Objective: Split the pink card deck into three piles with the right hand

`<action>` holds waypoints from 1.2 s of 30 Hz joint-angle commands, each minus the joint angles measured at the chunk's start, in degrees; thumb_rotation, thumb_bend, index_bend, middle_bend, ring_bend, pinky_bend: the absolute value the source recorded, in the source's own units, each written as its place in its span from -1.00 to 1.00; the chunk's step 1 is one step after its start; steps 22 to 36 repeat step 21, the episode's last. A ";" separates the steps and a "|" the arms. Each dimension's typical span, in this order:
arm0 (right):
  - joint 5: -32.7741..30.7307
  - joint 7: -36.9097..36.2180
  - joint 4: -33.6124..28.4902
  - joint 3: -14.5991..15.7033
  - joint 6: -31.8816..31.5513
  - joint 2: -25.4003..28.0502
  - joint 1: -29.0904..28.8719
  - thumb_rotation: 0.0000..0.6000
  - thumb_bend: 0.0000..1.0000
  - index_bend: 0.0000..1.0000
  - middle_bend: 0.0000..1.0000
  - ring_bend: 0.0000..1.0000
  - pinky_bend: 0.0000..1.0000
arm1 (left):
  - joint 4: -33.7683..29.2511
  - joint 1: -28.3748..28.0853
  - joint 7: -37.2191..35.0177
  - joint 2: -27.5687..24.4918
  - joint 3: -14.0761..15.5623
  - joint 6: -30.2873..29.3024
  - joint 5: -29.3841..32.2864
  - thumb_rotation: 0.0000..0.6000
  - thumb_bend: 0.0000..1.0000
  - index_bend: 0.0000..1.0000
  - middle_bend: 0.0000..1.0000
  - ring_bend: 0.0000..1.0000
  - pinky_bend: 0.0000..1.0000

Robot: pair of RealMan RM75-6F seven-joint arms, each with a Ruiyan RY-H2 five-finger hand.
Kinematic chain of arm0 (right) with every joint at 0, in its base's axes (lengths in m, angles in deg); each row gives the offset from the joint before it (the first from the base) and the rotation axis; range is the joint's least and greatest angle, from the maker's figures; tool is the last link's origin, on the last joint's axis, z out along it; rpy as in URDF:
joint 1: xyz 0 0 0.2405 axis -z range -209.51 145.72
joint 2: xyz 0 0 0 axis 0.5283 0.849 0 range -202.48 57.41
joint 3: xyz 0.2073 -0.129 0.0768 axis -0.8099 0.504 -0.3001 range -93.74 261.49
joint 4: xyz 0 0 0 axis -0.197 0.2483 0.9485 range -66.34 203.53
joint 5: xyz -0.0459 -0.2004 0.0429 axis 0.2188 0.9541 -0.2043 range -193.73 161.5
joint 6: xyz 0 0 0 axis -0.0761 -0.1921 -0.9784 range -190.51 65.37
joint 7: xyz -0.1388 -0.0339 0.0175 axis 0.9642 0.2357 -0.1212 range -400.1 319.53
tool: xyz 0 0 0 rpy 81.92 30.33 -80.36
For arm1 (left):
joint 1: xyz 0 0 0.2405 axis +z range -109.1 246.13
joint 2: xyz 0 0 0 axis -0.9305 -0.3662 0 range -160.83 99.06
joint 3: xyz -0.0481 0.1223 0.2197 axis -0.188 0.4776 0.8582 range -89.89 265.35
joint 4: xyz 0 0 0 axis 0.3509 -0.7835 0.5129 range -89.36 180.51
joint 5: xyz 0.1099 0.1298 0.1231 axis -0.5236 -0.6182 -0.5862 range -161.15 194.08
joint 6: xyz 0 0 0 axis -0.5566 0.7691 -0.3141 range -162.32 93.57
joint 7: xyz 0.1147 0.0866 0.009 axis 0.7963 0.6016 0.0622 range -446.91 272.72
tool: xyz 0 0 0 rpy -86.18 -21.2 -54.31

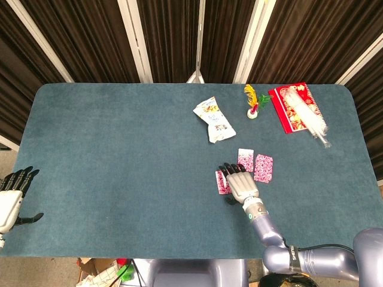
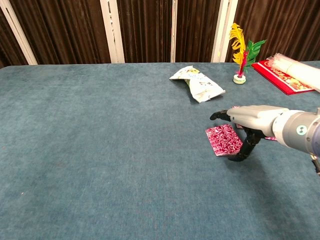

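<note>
Over the third pink pile [image 2: 224,139] — right hand [image 2: 246,119], fingers apart.

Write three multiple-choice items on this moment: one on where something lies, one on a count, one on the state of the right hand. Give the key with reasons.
1. Where does the snack packet lie relative to the pink card piles?
A. Farther from the robot than the piles
B. Nearer the robot than the piles
C. On top of a pile

2. How many pink card piles lie on the table?
A. One
B. Two
C. Three

3. What is the right hand doing?
A. Gripping a pile lifted off the table
B. Hovering with fingers spread, holding nothing
C. Pressing on the red booklet

Key:
1 A, the head view shows it beyond the piles, toward the curtain.
2 C, the left pile, middle pile and right pile lie apart.
3 B, the chest view shows the left pile flat on the table and the fingers clear of it.
</note>
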 commanded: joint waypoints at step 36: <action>39.80 -18.29 -10.23 18.25 -36.59 25.58 26.91 1.00 -0.38 -1.00 -1.00 -1.00 -1.00 | 1.16 2.88 -0.16 1.12 1.39 -7.49 -6.69 1.00 -0.96 -1.00 -1.00 -1.00 -1.00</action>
